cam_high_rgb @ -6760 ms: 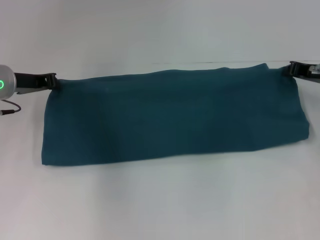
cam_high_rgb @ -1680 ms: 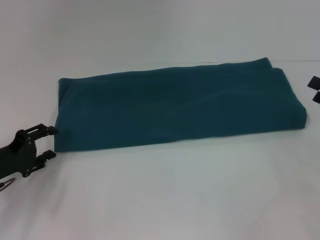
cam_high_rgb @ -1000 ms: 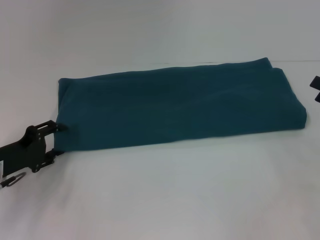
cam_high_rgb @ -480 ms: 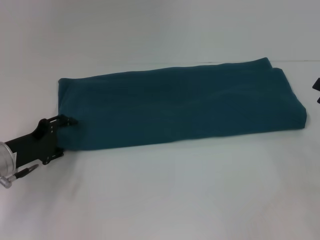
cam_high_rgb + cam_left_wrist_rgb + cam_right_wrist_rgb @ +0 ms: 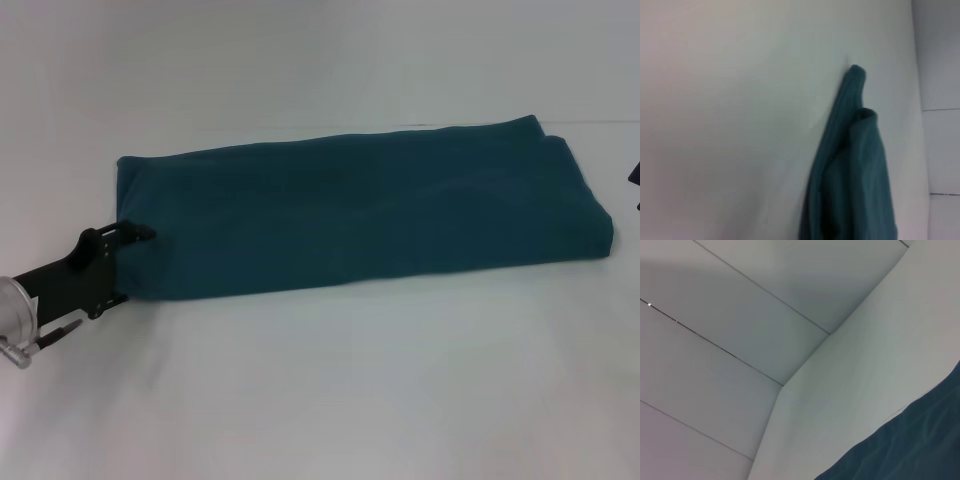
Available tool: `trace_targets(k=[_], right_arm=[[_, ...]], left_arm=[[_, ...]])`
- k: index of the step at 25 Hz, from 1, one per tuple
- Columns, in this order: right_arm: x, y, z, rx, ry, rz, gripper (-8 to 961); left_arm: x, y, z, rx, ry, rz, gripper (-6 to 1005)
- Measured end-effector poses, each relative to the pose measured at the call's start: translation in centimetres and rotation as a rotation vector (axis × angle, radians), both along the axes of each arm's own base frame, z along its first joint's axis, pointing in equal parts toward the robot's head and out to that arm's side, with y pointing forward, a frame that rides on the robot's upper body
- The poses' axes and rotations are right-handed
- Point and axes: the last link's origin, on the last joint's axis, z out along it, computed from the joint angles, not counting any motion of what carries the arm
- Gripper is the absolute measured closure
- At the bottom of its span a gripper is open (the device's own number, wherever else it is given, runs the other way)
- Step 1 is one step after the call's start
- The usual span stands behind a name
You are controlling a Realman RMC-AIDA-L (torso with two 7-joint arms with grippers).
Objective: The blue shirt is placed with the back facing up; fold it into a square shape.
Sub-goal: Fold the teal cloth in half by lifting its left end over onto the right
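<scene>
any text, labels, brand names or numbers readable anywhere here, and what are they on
None can be read in any view.
The blue shirt lies folded in a long strip with only plain fabric showing.
The left gripper, at the shirt's near left corner, shows no marking.
The white table bears no lettering.

The left gripper [image 5: 135, 262] is matte black, built of flat angular plates with a short squared finger [image 5: 138, 231] at the tip, and small pale dots like screw heads show on its side. Behind it sits a round silvery metal wrist collar [image 5: 14, 309] with a shiny rim, and a thin dark rod or cable end [image 5: 55, 336] with a pale metal fitting juts out beneath it. Of the right gripper [image 5: 635, 177] only a small black angular sliver shows at the edge of the head view.
</scene>
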Motion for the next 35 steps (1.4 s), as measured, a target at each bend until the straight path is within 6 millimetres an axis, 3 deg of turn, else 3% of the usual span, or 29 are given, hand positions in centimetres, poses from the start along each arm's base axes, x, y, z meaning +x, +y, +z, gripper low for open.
trace_targets(k=[5,16,25,35], right_arm=[[0.0,-0.1,-0.1,0.002,0.007,-0.001,141],[0.1,-0.3,0.1,0.008,0.016,-0.002,143],[0.1,-0.3,0.2,0.013,0.026,-0.011,144],[0.4,-0.2,-0.6,-0.005,0.05,-0.038,145]], left_arm=[[0.2,0.1,0.0,0.009,0.0,-0.012,357],[0.1,0.1,0.3,0.018,0.002,-0.017,791],[-0.3,-0.2,1.2,0.035,0.031,-0.056,983],[-4.0,-2.1,5.7,0.124,0.138,0.0,971]])
